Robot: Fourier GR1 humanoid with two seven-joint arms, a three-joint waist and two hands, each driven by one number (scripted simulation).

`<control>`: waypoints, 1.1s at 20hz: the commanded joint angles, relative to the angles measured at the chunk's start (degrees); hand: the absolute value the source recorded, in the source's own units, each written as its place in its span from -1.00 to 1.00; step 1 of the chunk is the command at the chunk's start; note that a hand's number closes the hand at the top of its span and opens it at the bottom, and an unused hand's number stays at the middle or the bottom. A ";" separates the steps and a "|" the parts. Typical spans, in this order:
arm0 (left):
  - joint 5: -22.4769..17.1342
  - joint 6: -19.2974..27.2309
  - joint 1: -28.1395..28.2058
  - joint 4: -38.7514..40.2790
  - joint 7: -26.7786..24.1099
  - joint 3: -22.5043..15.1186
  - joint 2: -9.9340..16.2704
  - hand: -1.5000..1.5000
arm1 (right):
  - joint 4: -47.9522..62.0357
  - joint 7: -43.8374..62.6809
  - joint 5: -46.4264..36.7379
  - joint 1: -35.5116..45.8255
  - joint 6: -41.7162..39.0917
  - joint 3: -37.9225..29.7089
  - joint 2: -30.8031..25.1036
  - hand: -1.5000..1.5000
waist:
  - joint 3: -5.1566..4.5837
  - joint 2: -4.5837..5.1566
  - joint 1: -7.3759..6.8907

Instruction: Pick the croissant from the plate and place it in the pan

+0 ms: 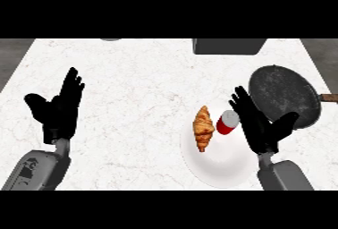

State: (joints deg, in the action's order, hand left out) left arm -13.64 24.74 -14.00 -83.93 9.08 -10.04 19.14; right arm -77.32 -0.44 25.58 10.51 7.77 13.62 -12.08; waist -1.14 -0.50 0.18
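croissant (203, 127) lies on white plate (218, 172), w/ red can (226, 122) just beside; dark pan (285, 95) to the right. right hand (259, 120) & left hand (58, 108) both spread wide, holding nothing.

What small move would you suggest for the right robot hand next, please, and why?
Probably shift the right robot hand left, over the croissant: its fingers are open, the croissant lies untouched on the plate, and a red can stands between them.

No readable text, labels, brands, numbers or signs anywhere.
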 commanded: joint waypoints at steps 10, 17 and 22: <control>-6.39 -12.76 1.49 -1.06 2.17 -10.99 -7.24 0.00 | 3.90 1.34 -49.01 27.23 4.41 23.23 -20.15 -1.00 | 0.36 0.39 -4.53; -10.42 -17.93 3.75 -3.10 2.84 -7.66 -3.37 0.00 | 9.99 11.99 -63.02 35.06 -2.10 35.29 -10.54 -1.00 | 0.87 0.27 -2.71; -8.13 -17.92 6.74 -1.84 -0.67 -10.08 -4.52 0.00 | 17.82 26.51 -70.25 39.08 -18.31 44.43 -7.21 -1.00 | 0.60 0.22 -3.60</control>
State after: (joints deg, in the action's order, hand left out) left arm -22.33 7.95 -9.23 -86.12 10.11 -19.20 14.46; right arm -64.34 17.17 -39.19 46.27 -0.56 51.86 -21.45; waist -0.48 -0.29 -3.10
